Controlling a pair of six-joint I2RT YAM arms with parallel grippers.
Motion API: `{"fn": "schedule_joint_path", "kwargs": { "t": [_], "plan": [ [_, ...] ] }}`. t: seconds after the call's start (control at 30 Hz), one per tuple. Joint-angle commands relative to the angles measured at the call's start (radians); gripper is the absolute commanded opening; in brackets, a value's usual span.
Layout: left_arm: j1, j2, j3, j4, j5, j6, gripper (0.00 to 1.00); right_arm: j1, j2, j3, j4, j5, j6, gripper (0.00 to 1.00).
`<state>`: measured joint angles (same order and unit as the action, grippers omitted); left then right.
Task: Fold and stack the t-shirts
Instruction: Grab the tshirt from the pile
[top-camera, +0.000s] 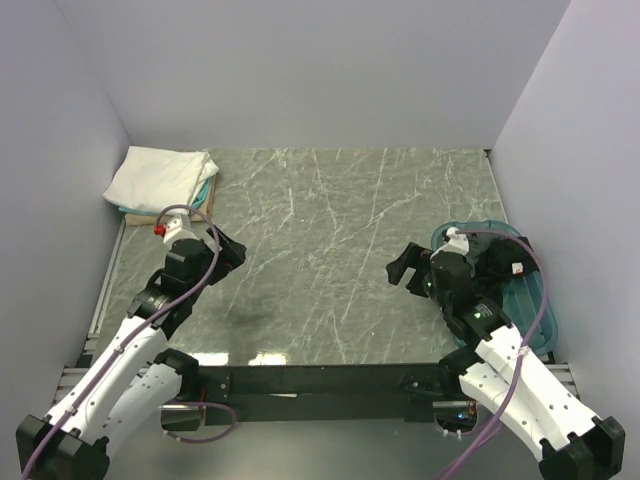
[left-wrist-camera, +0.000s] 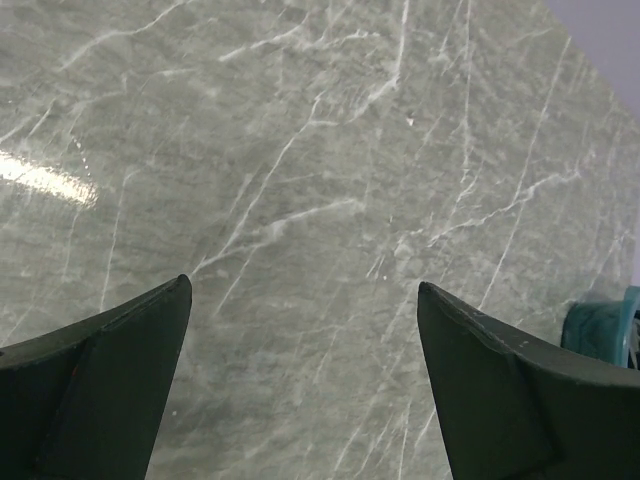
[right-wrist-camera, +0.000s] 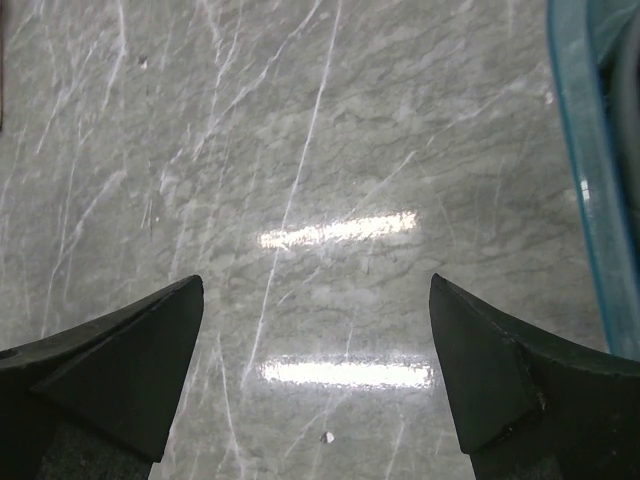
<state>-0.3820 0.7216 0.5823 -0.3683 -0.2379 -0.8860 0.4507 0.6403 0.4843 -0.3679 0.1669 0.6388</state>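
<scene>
- Hanging wide open & empty: left gripper (left-wrist-camera: 304, 290), right gripper (right-wrist-camera: 317, 282), over table (top-camera: 330, 230).
- white tee (top-camera: 158, 175) is lying folded far-left; prob. soft, light, floppy, so pinching a folded edge is looking best.

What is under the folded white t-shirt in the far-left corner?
A thin teal fabric edge peeks out beneath the folded white cotton t-shirt; a tan layer shows lower down.

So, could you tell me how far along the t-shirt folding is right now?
Done: a folded white t-shirt lies on a teal t-shirt in the far-left corner. In hand: nothing; the left pincer and right pincer hang open over the table. Left: I cannot tell, since the right arm hides most of the bin.
</scene>
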Motion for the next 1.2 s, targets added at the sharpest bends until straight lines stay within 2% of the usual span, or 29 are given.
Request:
{"fn": "schedule_joint_path", "kwargs": {
  "t": [0.0, 0.2, 0.23, 0.37, 0.43, 0.6, 0.77, 0.93, 1.07, 1.17],
  "plan": [
    [-0.003, -0.002, 0.033, -0.003, -0.008, -0.014, 0.99, -0.004, -0.004, 0.083, -0.034, 0.101, 0.005, 1.0],
    [-0.003, -0.042, 0.013, 0.032, 0.002, -0.008, 0.99, -0.006, 0.013, 0.183, -0.166, 0.288, 0.03, 1.0],
    [-0.003, -0.042, 0.011, 0.04, 0.005, -0.007, 0.99, -0.007, 0.016, 0.189, -0.181, 0.366, 0.042, 1.0],
    [-0.003, -0.002, 0.034, 0.023, 0.017, -0.002, 0.99, -0.055, 0.038, 0.249, -0.314, 0.485, 0.128, 1.0],
    [-0.003, 0.01, 0.028, 0.037, 0.037, 0.001, 0.99, -0.116, 0.047, 0.252, -0.318, 0.499, 0.13, 1.0],
    [-0.003, 0.036, 0.018, 0.051, 0.051, 0.007, 1.0, -0.303, 0.122, 0.266, -0.296, 0.377, 0.055, 1.0],
    [-0.005, 0.053, 0.024, 0.063, 0.058, 0.019, 0.99, -0.489, 0.241, 0.228, -0.146, 0.205, -0.023, 0.99],
    [-0.005, 0.073, 0.022, 0.082, 0.072, 0.027, 1.0, -0.566, 0.393, 0.229, -0.025, 0.113, -0.034, 0.95],
    [-0.005, 0.069, 0.016, 0.074, 0.061, 0.025, 0.99, -0.587, 0.562, 0.257, 0.021, 0.059, -0.03, 0.85],
    [-0.005, 0.056, 0.004, 0.085, 0.071, 0.025, 0.99, -0.589, 0.649, 0.275, 0.038, 0.031, -0.031, 0.7]
  ]
}}
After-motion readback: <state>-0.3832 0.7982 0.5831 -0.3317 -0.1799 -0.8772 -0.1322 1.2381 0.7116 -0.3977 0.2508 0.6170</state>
